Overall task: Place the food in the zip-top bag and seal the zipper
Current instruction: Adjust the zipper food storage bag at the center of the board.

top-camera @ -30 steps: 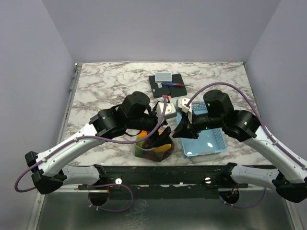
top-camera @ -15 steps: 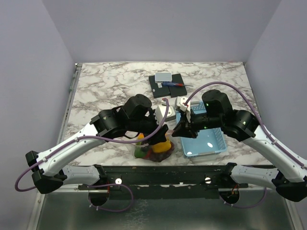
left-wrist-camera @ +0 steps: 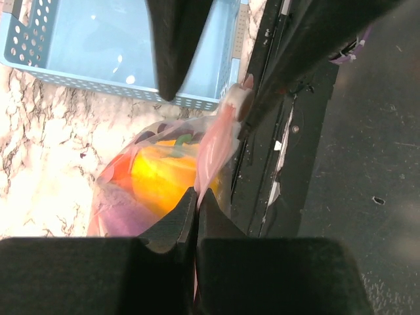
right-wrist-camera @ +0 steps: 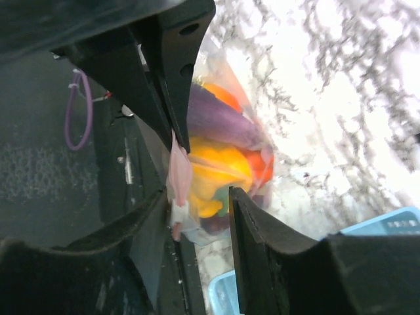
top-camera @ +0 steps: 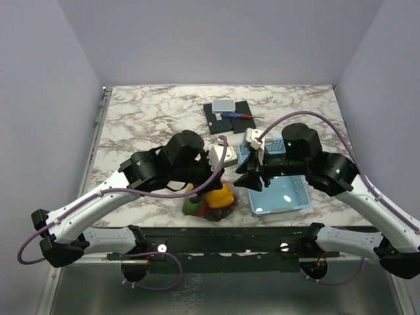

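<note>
The zip-top bag [top-camera: 215, 202] stands at the table's near edge, holding the food: a yellow piece [left-wrist-camera: 157, 174], a purple one [right-wrist-camera: 216, 121] and a red-orange one [right-wrist-camera: 259, 164]. Its pink zipper [left-wrist-camera: 216, 141] runs upward from my left gripper [left-wrist-camera: 195, 194], which is shut on the strip. A white slider [right-wrist-camera: 178, 211] sits at the zipper's [right-wrist-camera: 178, 169] end. My right gripper [right-wrist-camera: 197, 195] is open, one finger on each side of that end, without pinching it. In the top view the left gripper [top-camera: 220, 178] and right gripper [top-camera: 244, 180] meet above the bag.
A light-blue basket [top-camera: 283, 193] lies just right of the bag, under my right arm. A black pad with a small white box [top-camera: 224, 106] and a pen rests at the back. The dark rail of the arm mounts [top-camera: 223, 236] runs directly in front of the bag.
My left gripper has closed onto the pink zipper strip. My right gripper, shut before, has opened. The bag's mouth has drawn together into a narrow strip.
</note>
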`<move>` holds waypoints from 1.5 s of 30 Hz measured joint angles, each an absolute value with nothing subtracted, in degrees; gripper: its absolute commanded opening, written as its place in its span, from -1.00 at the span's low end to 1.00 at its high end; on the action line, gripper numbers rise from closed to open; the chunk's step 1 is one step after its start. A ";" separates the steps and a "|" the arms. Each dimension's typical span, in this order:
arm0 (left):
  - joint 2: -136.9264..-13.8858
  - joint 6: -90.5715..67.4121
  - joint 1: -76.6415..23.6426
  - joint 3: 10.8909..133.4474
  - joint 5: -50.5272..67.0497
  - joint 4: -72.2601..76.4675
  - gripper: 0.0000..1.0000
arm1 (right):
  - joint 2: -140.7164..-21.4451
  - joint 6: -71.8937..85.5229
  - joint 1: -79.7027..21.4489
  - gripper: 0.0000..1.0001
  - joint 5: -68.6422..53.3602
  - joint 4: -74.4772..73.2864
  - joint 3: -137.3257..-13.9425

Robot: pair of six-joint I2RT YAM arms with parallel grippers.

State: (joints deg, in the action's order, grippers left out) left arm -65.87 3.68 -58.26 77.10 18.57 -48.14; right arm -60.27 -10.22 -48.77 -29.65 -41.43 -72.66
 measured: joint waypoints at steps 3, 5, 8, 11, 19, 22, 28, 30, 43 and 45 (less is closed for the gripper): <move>-65.54 3.64 -58.26 76.99 18.59 -48.21 -1.00 | -57.08 -9.41 -48.77 0.15 -28.80 -38.17 -70.41; -65.06 3.53 -58.26 76.84 18.59 -48.18 -1.00 | -54.48 -8.62 -48.77 0.22 -28.56 -35.81 -68.14; -63.92 3.42 -58.26 76.47 18.61 -48.25 -1.00 | -51.53 -7.29 -48.77 0.24 -28.47 -32.82 -64.84; -62.87 3.03 -58.26 76.42 18.63 -48.66 -1.00 | -49.04 -5.74 -48.77 0.25 -28.51 -28.14 -60.38; -62.15 1.78 -58.26 76.47 19.07 -48.66 -1.00 | -41.52 -0.78 -48.75 0.24 -31.09 -12.08 -46.76; -62.15 1.30 -58.26 76.49 19.22 -48.66 -1.00 | -41.43 1.61 -48.75 0.20 -31.64 -6.37 -44.56; -62.28 0.99 -58.26 77.28 19.94 -48.97 -1.00 | -42.57 4.10 -48.75 0.07 -32.25 0.40 -42.46; -62.28 0.89 -58.26 77.69 20.12 -48.99 -1.00 | -43.13 4.54 -48.75 0.06 -32.53 1.67 -42.46; -62.28 0.84 -58.26 78.41 20.38 -48.97 -1.00 | -44.47 7.11 -48.75 -0.41 -35.00 6.46 -41.56; -62.28 0.84 -58.26 78.43 20.38 -48.97 -1.00 | -44.47 7.46 -48.75 -0.29 -35.40 6.52 -41.56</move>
